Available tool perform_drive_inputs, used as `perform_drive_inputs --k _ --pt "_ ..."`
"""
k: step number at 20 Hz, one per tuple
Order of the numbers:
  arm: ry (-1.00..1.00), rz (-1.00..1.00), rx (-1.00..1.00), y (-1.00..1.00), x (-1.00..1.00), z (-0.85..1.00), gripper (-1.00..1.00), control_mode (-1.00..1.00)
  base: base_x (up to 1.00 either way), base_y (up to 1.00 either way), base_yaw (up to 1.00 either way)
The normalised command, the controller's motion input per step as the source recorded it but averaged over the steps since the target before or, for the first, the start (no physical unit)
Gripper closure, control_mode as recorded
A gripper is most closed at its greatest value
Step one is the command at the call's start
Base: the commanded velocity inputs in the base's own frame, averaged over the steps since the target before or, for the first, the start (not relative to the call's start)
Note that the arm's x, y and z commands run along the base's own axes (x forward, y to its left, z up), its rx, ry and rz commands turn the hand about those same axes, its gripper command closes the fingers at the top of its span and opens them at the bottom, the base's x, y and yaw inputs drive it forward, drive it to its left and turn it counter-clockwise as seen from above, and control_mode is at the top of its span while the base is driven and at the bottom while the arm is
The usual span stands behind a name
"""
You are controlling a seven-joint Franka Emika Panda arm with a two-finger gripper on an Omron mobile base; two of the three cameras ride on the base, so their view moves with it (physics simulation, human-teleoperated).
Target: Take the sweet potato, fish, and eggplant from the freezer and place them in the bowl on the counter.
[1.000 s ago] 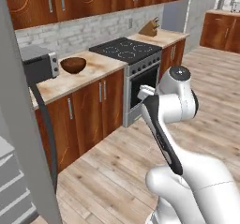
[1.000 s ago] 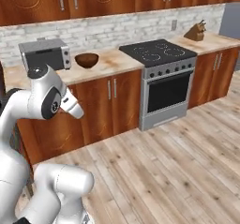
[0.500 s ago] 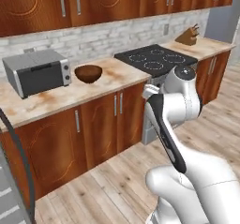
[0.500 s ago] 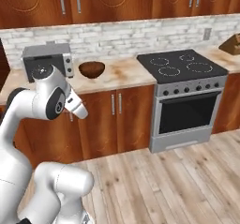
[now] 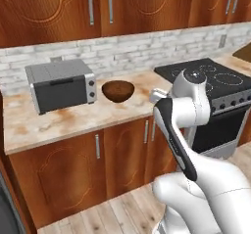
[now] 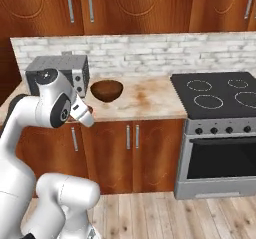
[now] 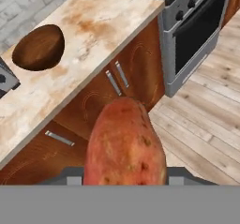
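Gripper (image 7: 125, 181) clamps a reddish sweet potato (image 7: 124, 145) between its jaws, out past the counter's (image 7: 89, 45) front edge, above the wooden floor (image 7: 201, 120). Farther on, the dark brown bowl (image 7: 38, 47) sits on the counter beside a grey toaster oven (image 5: 61, 83); its contents cannot be made out.
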Motion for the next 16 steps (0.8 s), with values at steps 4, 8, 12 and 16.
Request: perform_drive_inputs --k 4,8,12,16 --pt "0.00 0.00 0.00 0.00 0.00 0.00 1.00 1.00 1.00 -0.08 0.41" --pt "0.00 0.00 0.00 0.00 0.00 0.00 1.00 1.00 1.00 -0.50 0.07" --pt "0.00 0.00 0.00 0.00 0.00 0.00 1.00 1.00 1.00 -0.62 0.03" --pt "0.00 0.06 0.00 0.00 0.50 -0.28 1.00 -1.00 0.45 -0.02 0.04"
